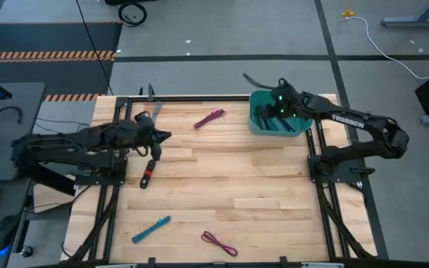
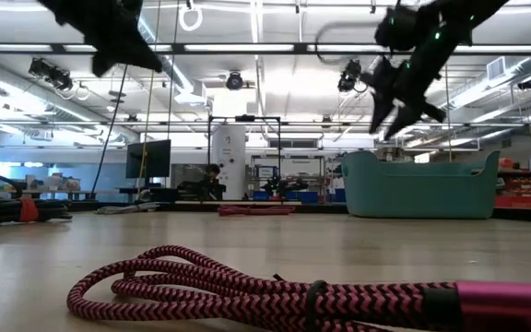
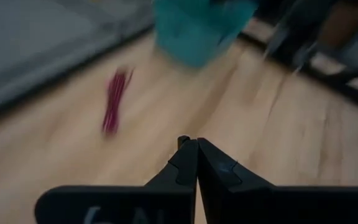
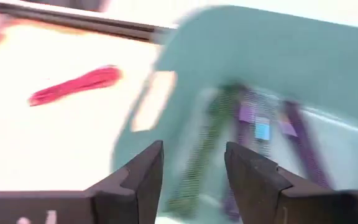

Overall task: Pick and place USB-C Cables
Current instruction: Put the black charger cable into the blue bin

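Note:
My right gripper (image 4: 194, 165) hangs open above the near-left part of the teal bin (image 1: 258, 125), holding nothing. Green (image 4: 199, 158) and purple (image 4: 297, 146) cables lie inside the bin. My left gripper (image 3: 196, 146) is shut and empty, over the table's left part (image 1: 160, 138). A magenta cable (image 1: 209, 118) lies flat on the wood between the two grippers. Nearer me lie a black cable (image 1: 148, 171), a teal cable (image 1: 151, 230) and a magenta-black cable (image 1: 220, 243), which fills the low view's foreground (image 2: 275, 295).
The bin (image 2: 418, 184) stands at the table's far right corner. Black frame rails (image 1: 319, 179) run along the left, right and far edges of the table. A small dark thing (image 1: 144, 117) lies near the far left edge. Bare wood (image 1: 229, 179) lies mid-table.

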